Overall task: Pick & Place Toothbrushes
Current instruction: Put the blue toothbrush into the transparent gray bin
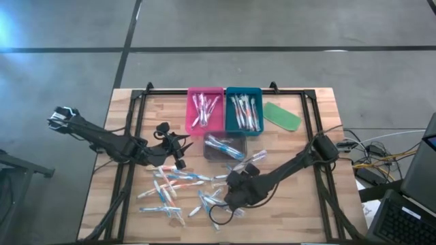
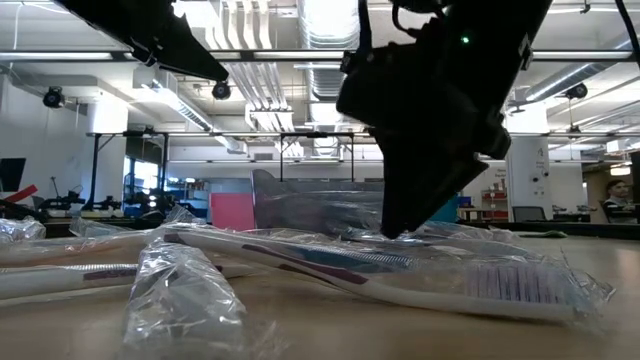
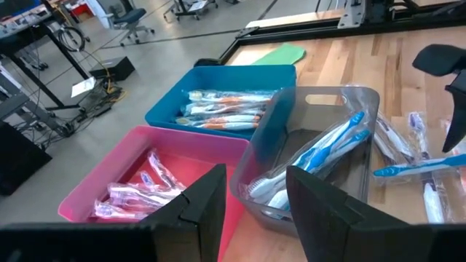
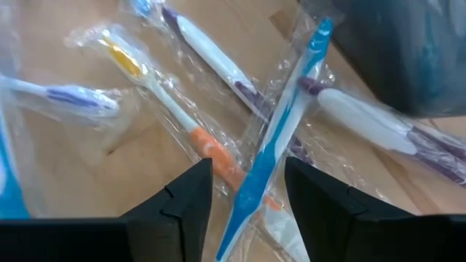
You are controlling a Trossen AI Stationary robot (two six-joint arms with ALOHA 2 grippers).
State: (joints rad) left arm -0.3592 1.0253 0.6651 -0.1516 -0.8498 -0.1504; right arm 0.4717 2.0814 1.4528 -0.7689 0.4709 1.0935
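1. so, roughly partway through: the pink tray (image 1: 205, 111), the blue tray (image 1: 243, 111) and the clear tray (image 1: 225, 146) each already had wrapped toothbrushes in them, but plenty of loose toothbrushes (image 1: 178, 191) were lying on the table (image 1: 320, 211), so lots was left to sort.
2. the right claw (image 4: 247, 191) was low over the pile with its fingers apart, straddling a blue toothbrush (image 4: 279, 136) in its wrapper. nothing was gripped as far as i could see, the brush just lay on the wood between the fingers.
3. that blue brush's long axis ran between the fingers and out ahead of the claw, a bit slanted, handle end at the far tip, bristle end back past the fingers. an orange-and-yellow brush (image 4: 169, 106) lay crossing beneath it, just beside the one finger.
4. the left claw (image 3: 252, 195) was parked facing the trays, fingers partly apart and holding nothing, with the clear tray just ahead of it.
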